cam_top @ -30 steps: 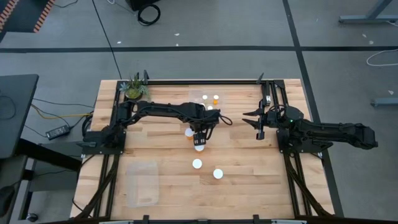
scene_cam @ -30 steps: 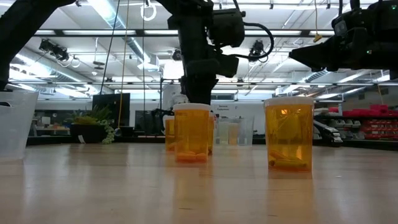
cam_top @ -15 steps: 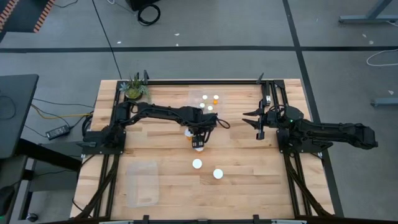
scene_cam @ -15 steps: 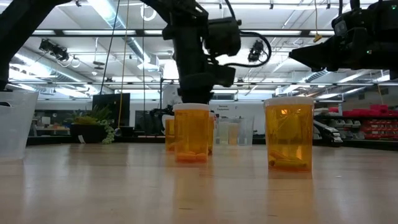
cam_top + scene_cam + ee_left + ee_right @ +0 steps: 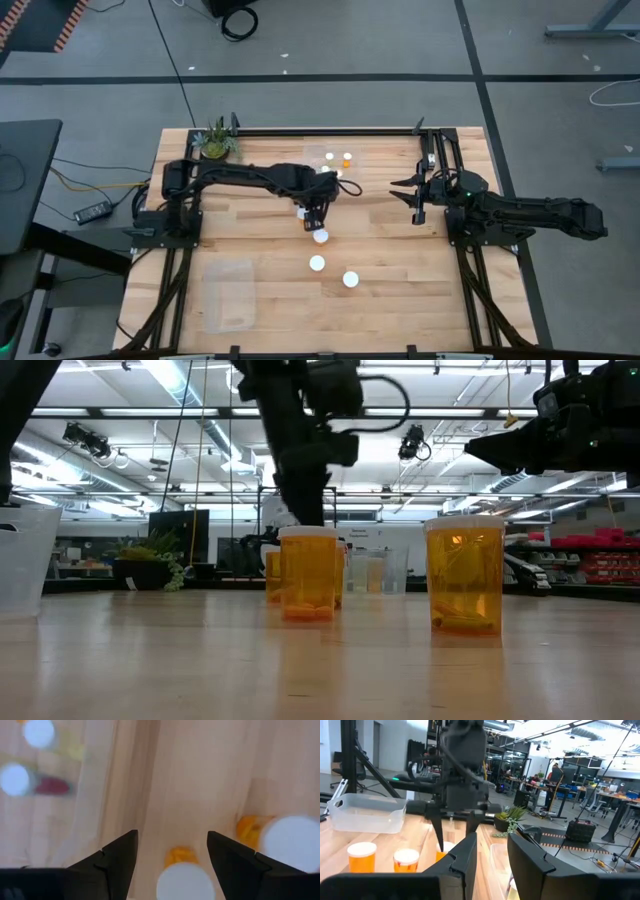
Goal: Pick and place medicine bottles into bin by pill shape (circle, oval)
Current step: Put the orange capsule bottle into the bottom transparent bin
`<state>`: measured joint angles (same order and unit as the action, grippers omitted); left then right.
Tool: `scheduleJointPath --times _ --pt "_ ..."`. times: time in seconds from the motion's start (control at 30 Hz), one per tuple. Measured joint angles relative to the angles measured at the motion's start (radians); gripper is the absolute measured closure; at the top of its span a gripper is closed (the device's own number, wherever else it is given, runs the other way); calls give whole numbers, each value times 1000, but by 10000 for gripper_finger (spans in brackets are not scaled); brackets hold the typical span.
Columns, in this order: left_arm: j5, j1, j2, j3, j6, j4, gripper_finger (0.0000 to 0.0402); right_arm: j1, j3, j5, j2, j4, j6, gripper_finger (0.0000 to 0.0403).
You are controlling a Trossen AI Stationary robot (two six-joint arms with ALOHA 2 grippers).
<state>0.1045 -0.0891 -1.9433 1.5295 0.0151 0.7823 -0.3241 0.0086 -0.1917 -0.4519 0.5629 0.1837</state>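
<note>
Several small orange medicine bottles with white caps stand upright on the wooden table: one at mid-table, two nearer ones, and one partly under my left gripper. Four more stand in a clear bin at the far side. My left gripper hangs open above the table, pointing steeply down. In its wrist view a white-capped bottle stands below the gap between its fingers, and a second bottle stands to one side. My right gripper waits open at the right, level, with nothing between its fingers.
A second clear bin lies at the near left. A small green potted plant stands at the far left corner. Black frame rails run along the table's left and right sides. Bare wood lies between the bottles and the right arm.
My left gripper has risen and drawn back toward the far-left, away from the mid-table bottle it hovered over. That bottle's white cap now shows uncovered, and the bottle stands where it was. The fingers' gap has stayed the same.
</note>
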Motion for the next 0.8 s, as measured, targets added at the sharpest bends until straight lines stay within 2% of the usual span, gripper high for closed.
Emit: scheduleJointPath --times 0.23,0.57,0.8 --pt "-16 1 22 -90 55 -72 152 0 0 0 0 -4 0 287" --pt "-35 1 22 -93 110 33 103 0 0 0 0 -16 0 287" --pt "-36 3 19 -93 131 59 98 0 0 0 0 -16 0 287"
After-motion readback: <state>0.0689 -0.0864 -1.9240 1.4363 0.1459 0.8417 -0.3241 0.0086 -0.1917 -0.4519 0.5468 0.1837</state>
